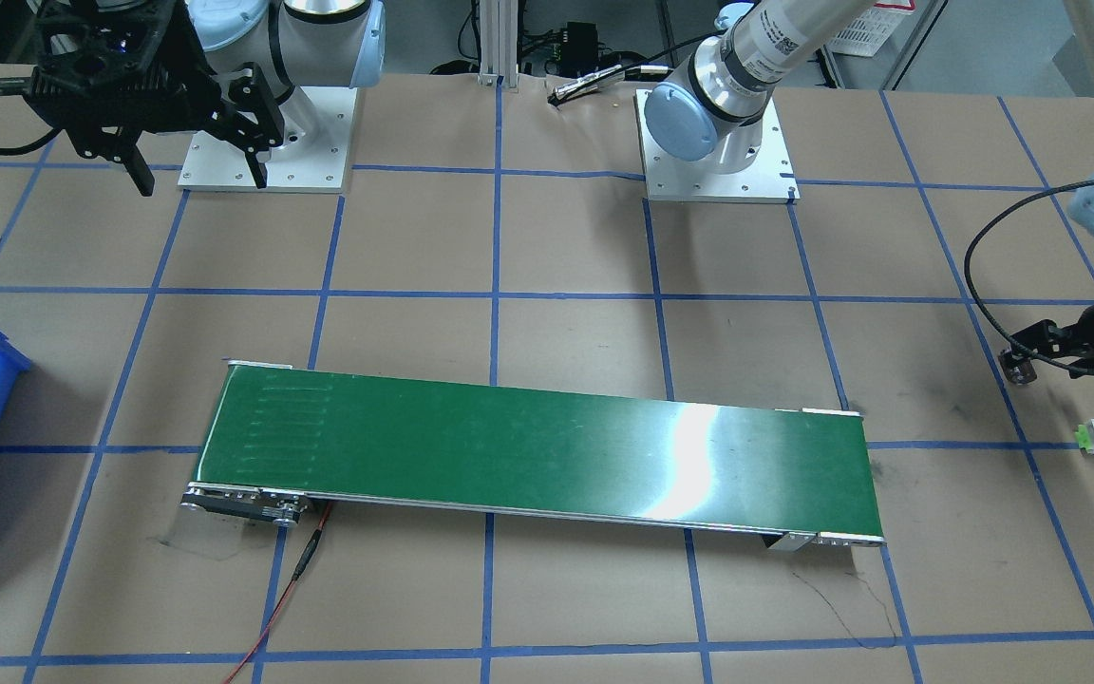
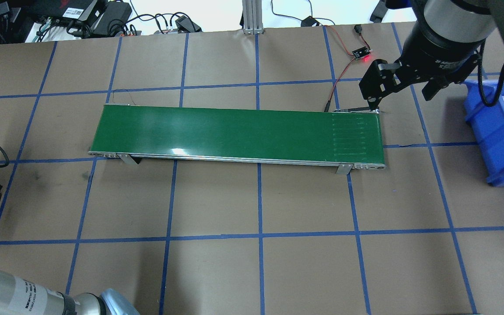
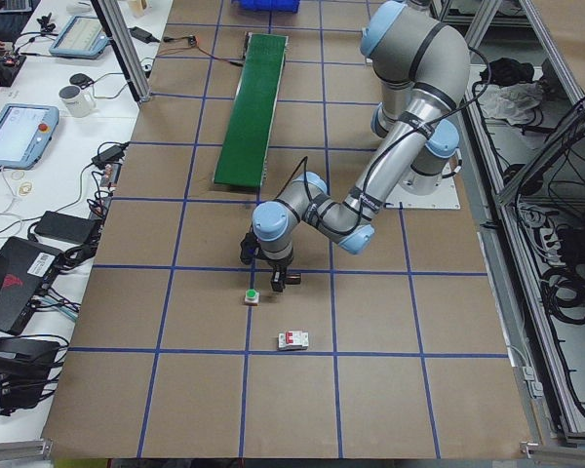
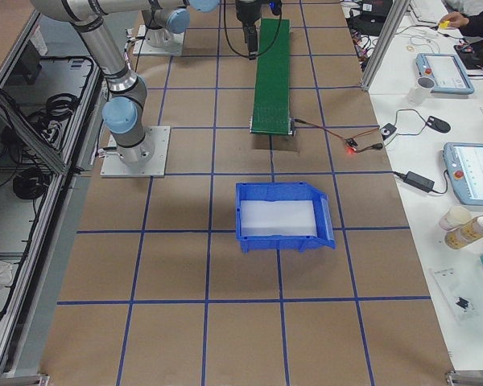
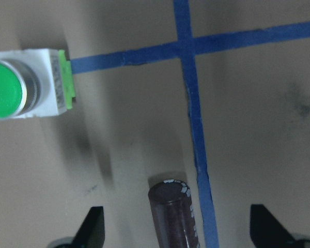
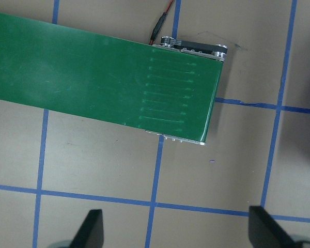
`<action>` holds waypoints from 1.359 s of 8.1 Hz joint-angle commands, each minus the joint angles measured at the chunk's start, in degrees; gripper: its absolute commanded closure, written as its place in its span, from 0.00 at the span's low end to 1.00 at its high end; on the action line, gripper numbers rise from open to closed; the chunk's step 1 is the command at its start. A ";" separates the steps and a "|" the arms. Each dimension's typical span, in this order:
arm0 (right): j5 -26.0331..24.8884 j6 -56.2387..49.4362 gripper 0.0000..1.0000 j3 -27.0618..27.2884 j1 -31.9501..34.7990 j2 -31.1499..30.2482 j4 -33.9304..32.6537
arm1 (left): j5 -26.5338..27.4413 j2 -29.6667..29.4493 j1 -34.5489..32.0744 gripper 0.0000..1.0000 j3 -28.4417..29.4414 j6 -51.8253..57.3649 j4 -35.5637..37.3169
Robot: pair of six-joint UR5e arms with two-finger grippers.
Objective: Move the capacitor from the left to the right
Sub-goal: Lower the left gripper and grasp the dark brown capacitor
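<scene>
Left pincer (image 5: 178, 228) wide, capacitor (image 5: 171, 209) lying loose on desk (image 5: 119, 150) between its fingers (image 5: 95, 226), hard by tape line (image 5: 196, 129); you'd best settle lower, centre on the barrel and close gently, steering clear of the green button (image 5: 5, 97)

The capacitor (image 5: 173, 214) runs off the left wrist view's bottom edge.
</scene>
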 commanded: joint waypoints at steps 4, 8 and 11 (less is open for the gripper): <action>-0.15 0.08 0.00 0.13 -0.02 0.00 -0.01 | -0.14 -0.87 0.28 0.00 -0.74 -1.86 0.45; 0.02 -0.01 0.00 0.13 -0.02 0.00 -0.01 | -0.14 -1.83 1.16 0.07 -0.75 -4.49 0.45; 0.02 -0.01 0.00 0.13 -0.02 0.00 -0.01 | -0.05 -1.92 1.16 0.47 -0.75 -4.41 0.36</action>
